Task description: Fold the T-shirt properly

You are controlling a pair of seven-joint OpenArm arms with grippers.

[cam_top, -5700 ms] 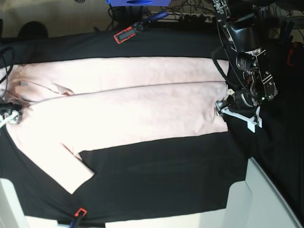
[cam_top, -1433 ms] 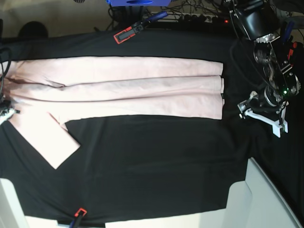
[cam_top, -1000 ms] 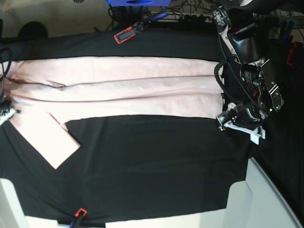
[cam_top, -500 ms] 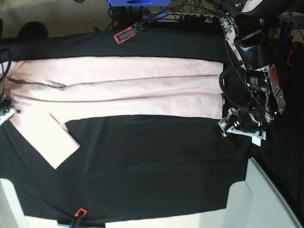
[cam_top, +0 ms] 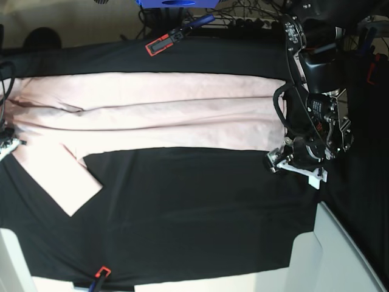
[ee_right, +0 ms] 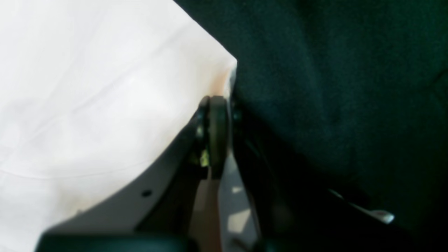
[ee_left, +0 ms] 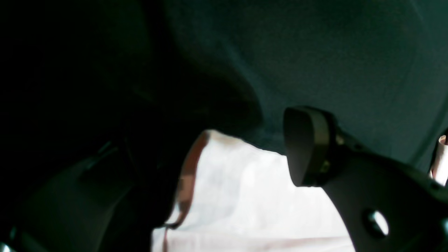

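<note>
The pale pink T-shirt [cam_top: 158, 112] lies folded into a long band across the black table cloth [cam_top: 200, 207], with one sleeve [cam_top: 64, 182] sticking out at the lower left. My left gripper [cam_top: 290, 162] hovers at the band's lower right corner. In the left wrist view it [ee_left: 227, 154] is open, and the shirt's corner [ee_left: 245, 203] lies between its fingers [ee_left: 308, 147]. My right gripper [cam_top: 6, 145] sits at the shirt's far left edge. The right wrist view shows it [ee_right: 214, 105] shut, with the T-shirt's edge [ee_right: 105, 87] pinched at its tips.
A red-and-black clamp [cam_top: 159, 44] holds the cloth at the back edge, and another clamp [cam_top: 100, 272] at the front edge. A blue box [cam_top: 176, 3] and cables lie behind the table. A pale grey panel [cam_top: 340, 255] stands at the lower right.
My left arm has swung in from the right and shifted slightly left, down onto the shirt's lower right corner. The shirt and my right gripper have not moved.
</note>
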